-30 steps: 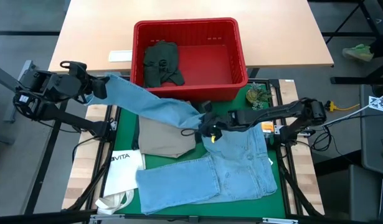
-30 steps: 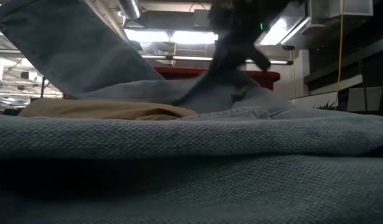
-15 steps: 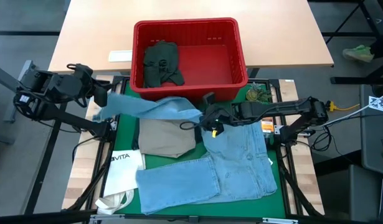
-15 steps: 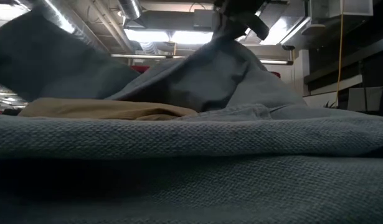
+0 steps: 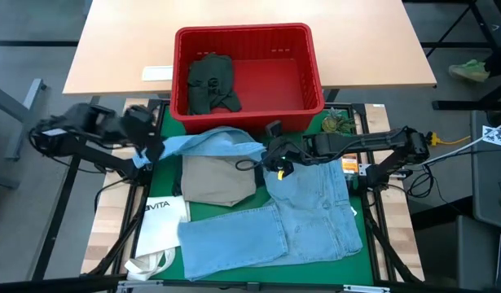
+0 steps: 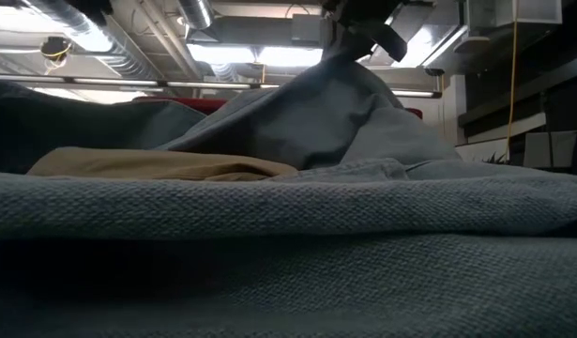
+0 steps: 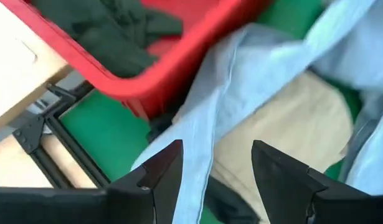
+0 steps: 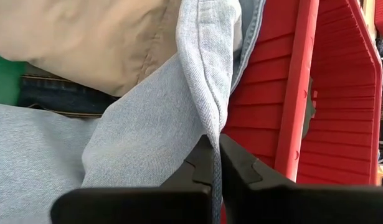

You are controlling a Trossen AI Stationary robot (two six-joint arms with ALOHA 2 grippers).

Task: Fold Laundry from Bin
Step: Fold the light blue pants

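The right claw (image 5: 270, 160) pinched the light blue jeans (image 5: 307, 212), the left claw (image 7: 213, 168) was spread, and folding was barely begun.

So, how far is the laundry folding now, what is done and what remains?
Done: the khaki trousers lie folded on the green mat. In hand: the light blue jeans are spread out; the right gripper is shut on a fold of one leg, and the left gripper has its jaws open beside that leg's end. Left: finishing the jeans, and the dark green piece in the red bin.
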